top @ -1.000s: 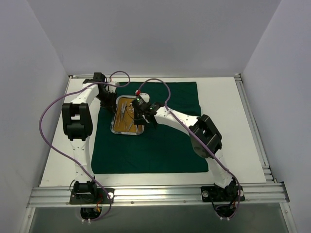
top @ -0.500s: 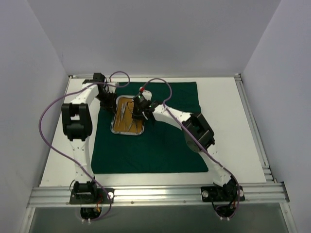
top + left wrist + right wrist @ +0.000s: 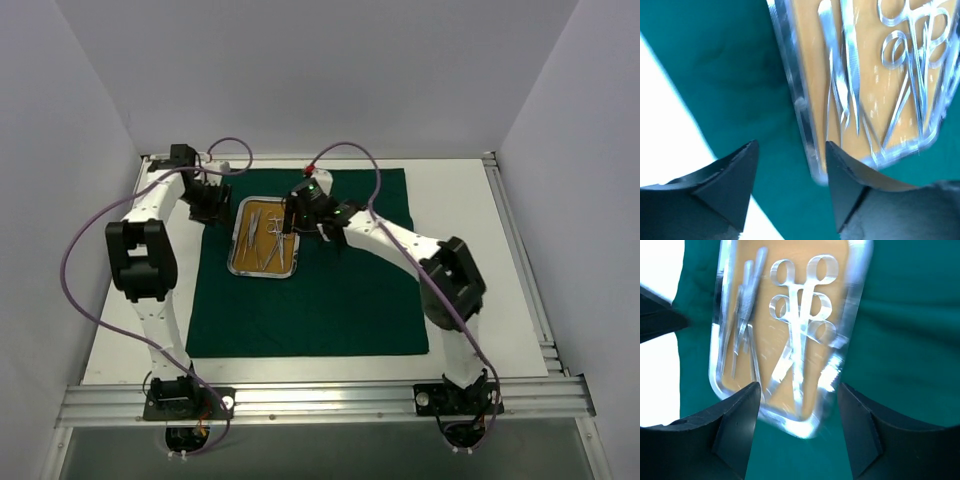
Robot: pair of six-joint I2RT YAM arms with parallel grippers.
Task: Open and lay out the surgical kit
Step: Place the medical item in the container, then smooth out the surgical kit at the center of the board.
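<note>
Looking through both wrist cameras, I see the small rectangular steel tray with orange-brown inside (image 3: 854,300) lying on the opened dark green cloth wrap (image 3: 330,300). Three ring-handled metal clamps (image 3: 801,315) and three thin straight tweezers (image 3: 742,327) lie inside it. My left gripper (image 3: 791,145) and right gripper (image 3: 799,386) hover at its edges, fingers apart, holding nothing.

Overhead view plus two close wrist views.
The top camera looks down from behind the arm bases (image 3: 185,395) at the frame's bottom edge, covering the whole table (image 3: 470,190). Both wrist cameras hang close above, fingertips (image 3: 730,185) in their lower corners; all three views share the steel tray (image 3: 264,275) on the green cloth (image 3: 330,300).
</note>
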